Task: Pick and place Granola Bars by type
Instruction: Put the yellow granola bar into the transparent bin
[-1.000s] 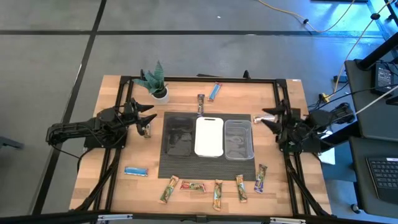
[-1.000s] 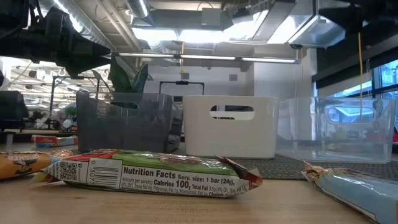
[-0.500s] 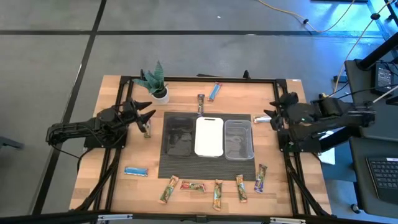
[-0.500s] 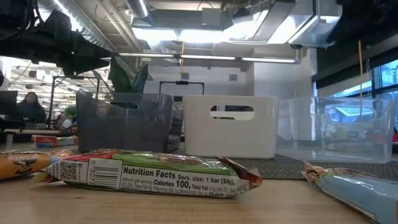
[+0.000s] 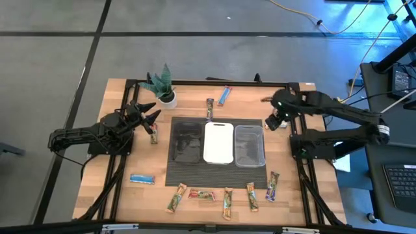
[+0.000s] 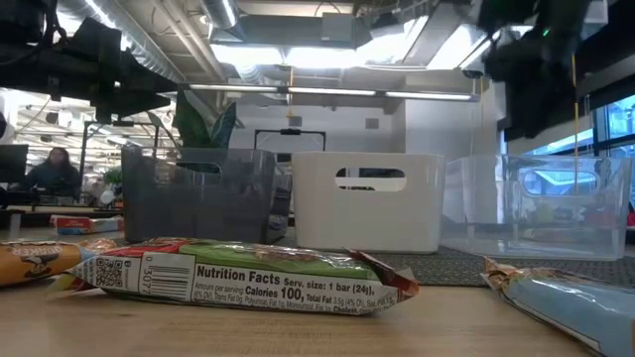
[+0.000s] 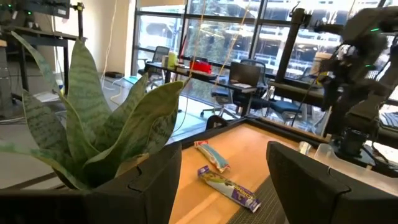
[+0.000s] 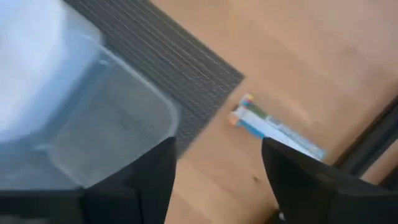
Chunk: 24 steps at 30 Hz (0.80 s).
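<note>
Granola bars lie scattered on the wooden table: a row of several along the near edge [image 5: 227, 201], a blue one [image 5: 142, 179] at the near left, and a blue one [image 5: 225, 95] and a dark one [image 5: 209, 108] at the far side. A silver-blue bar [image 8: 277, 127] lies on the wood just right of the clear tray [image 5: 249, 144]. My right gripper [image 5: 278, 119] hangs open above that bar and points steeply down [image 8: 217, 180]. At the table's left my left gripper [image 5: 151, 117] is open and level, and holds nothing [image 7: 227, 180].
Black [image 5: 186, 143], white [image 5: 218, 142] and clear trays stand side by side on a dark mat [image 5: 214, 175] at the table's middle. A potted plant [image 5: 162, 88] stands at the far left, close before my left gripper. One bar [image 5: 154, 133] lies beside the left gripper.
My right gripper has swung out from the table's right edge toward the clear tray's far right corner and tipped from level to pointing steeply down. My left gripper has turned a little toward the far edge without leaving its place. No bar has moved.
</note>
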Tool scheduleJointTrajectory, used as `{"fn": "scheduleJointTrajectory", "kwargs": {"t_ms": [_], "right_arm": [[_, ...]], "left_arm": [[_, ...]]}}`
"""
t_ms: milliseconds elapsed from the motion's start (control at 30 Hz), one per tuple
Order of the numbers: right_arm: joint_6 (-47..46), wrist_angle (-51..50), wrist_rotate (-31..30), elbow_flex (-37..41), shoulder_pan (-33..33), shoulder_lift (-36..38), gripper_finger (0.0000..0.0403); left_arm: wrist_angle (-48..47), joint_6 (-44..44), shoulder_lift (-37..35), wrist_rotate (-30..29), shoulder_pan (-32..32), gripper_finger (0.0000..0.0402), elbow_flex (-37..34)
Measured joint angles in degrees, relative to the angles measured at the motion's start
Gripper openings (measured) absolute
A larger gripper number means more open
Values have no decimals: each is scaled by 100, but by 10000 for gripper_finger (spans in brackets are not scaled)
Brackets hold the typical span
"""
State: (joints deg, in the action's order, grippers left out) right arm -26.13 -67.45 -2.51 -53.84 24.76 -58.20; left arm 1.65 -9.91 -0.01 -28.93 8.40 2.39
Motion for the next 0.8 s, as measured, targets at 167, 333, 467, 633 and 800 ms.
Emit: {"fn": "scheduleJointTrajectory", "kwargs": {"t_ms": [167,333,467,633,800], "right_arm": [[1667,-10,74,0,839,-744,237],[3819,-92,105,0,1299,-1255,237],[5022,-108,116,0,1359,-1506,237],[5200,-88,116,185,1361,-1629,237],[5197,380,114,519,1359,-1634,237]], "left_arm": [[-7,0,0,4,0,229,0],[-9,-186,0,4,2,229,2],[-9,-289,0,4,0,229,1],[-11,-289,0,4,2,229,0],[-11,-289,0,-4,0,229,1]]}}
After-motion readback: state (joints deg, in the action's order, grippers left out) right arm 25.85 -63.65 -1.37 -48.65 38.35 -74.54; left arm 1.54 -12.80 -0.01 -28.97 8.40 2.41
